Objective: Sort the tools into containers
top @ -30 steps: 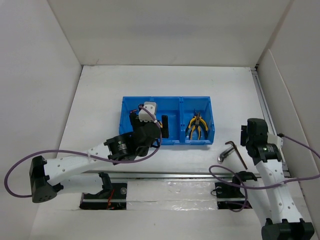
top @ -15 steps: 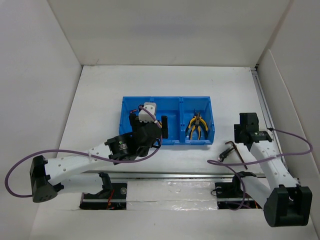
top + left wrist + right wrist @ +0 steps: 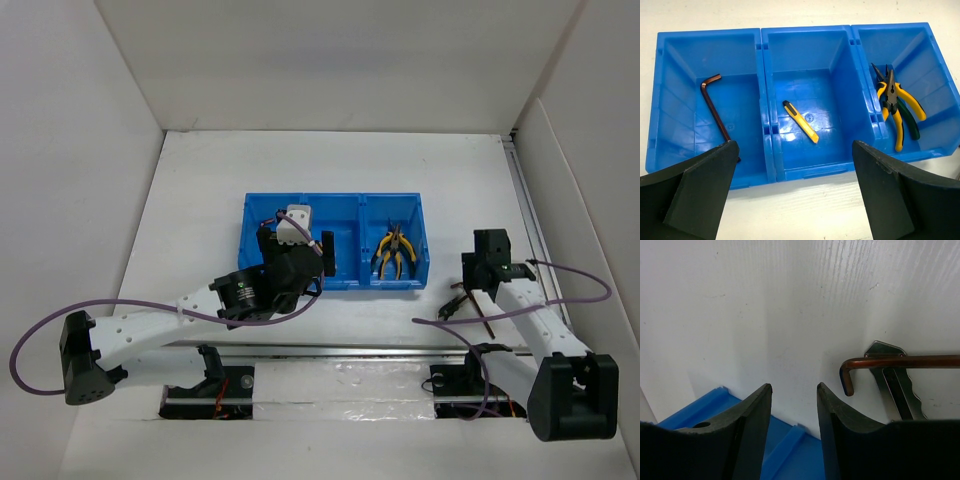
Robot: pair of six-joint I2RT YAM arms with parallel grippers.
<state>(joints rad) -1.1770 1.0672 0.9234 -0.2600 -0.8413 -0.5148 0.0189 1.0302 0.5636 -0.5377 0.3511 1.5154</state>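
Plainly, the fingers (image 3: 752, 425) of the right gripper (image 3: 793, 390) are standing partly apart, gripping nothing, and are hanging over bare table (image 3: 740, 300). Just beyond their tips a brownish hex key (image 3: 900, 361) is lying flat, its bent end turning toward the gripper and its shaft crossing over a small silver metal piece (image 3: 892, 385) (whether the two are touching I cannot tell). A corner of the blue tray (image 3: 785, 455) is showing at the bottom edge of that wrist view.

Farther off, the left gripper (image 3: 795, 165) is hovering by the tray's front rim with its fingers wide apart and empty. Inside, a second hex key (image 3: 715, 107) is resting in the left compartment, a yellow-and-black tool (image 3: 800, 121) in the middle one, the pliers (image 3: 895, 107) in the right.

The step in hand is, by my judgement, picking up the loose hex key. That is probably calling for setting the fingers across the shaft, clear of the silver piece, so only the key is lifting, then carrying it to the left compartment beside its like.
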